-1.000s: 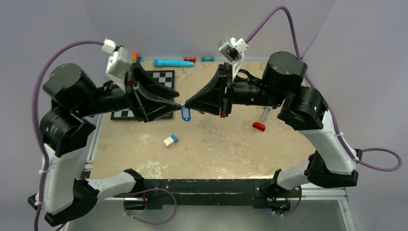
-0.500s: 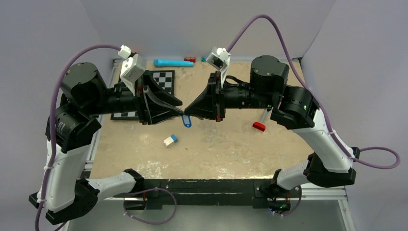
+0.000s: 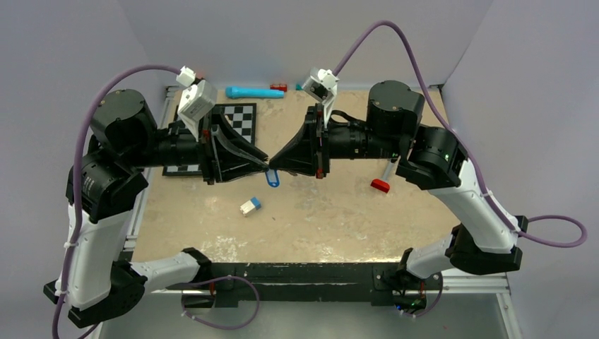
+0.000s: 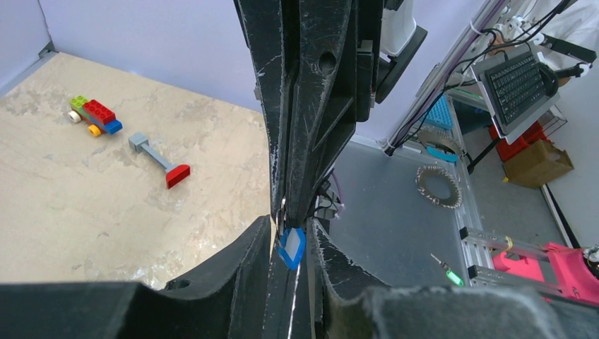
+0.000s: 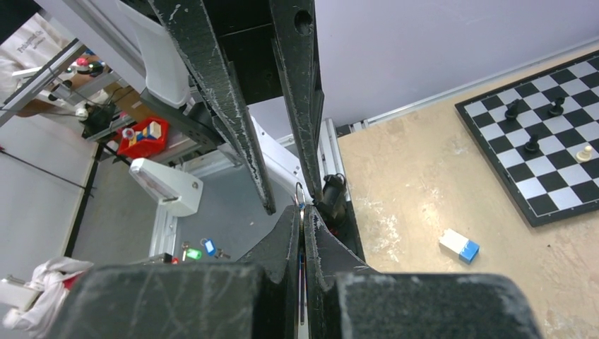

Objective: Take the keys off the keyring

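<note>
The two arms meet tip to tip above the middle of the table (image 3: 325,212). The right gripper (image 3: 275,164) is clenched on the keyring (image 5: 300,192), and the ring's thin wire loop pokes out just past its closed fingertips. The blue key (image 3: 273,179) hangs in the air just below that meeting point. The left gripper (image 3: 262,164) has its fingers (image 4: 256,247) a little apart, one on each side of the key's blue head; whether they pinch it cannot be told. A white-and-blue block (image 3: 250,205) lies on the table nearby, towards the arm bases. A chessboard (image 3: 244,113) lies partly under the left gripper.
</note>
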{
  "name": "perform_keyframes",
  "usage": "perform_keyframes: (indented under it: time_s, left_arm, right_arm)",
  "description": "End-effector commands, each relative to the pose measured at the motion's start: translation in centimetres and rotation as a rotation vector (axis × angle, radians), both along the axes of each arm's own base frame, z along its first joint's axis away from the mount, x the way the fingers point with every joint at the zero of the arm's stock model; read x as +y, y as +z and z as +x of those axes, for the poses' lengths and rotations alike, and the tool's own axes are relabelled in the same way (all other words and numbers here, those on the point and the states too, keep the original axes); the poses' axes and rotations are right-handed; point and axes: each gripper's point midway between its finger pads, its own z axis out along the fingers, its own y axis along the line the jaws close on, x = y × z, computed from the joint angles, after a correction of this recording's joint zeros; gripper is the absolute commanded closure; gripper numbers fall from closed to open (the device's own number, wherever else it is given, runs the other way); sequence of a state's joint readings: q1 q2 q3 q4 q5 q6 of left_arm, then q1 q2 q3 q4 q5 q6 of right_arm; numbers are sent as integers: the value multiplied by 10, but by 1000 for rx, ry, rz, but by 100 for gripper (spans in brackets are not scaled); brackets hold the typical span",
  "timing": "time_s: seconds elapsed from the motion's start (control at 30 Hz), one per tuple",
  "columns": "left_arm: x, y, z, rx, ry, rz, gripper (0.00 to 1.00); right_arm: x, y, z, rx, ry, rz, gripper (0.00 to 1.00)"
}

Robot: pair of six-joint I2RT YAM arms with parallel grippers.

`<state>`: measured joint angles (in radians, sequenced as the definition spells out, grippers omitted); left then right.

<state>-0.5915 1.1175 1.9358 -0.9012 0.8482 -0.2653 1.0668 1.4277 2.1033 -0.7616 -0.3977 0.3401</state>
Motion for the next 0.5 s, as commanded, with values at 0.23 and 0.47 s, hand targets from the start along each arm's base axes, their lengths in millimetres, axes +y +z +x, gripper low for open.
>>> perform_keyframes:
  time_s: [0.23, 0.47]
  left_arm:
    - [0, 12, -5, -40, -24, -26, 100]
    - [1, 16, -8, -46, -22, -68, 100]
  right_arm:
    - [3, 25, -9, -29, 41, 81, 100]
    - [3, 35, -12, -36, 58, 127, 96]
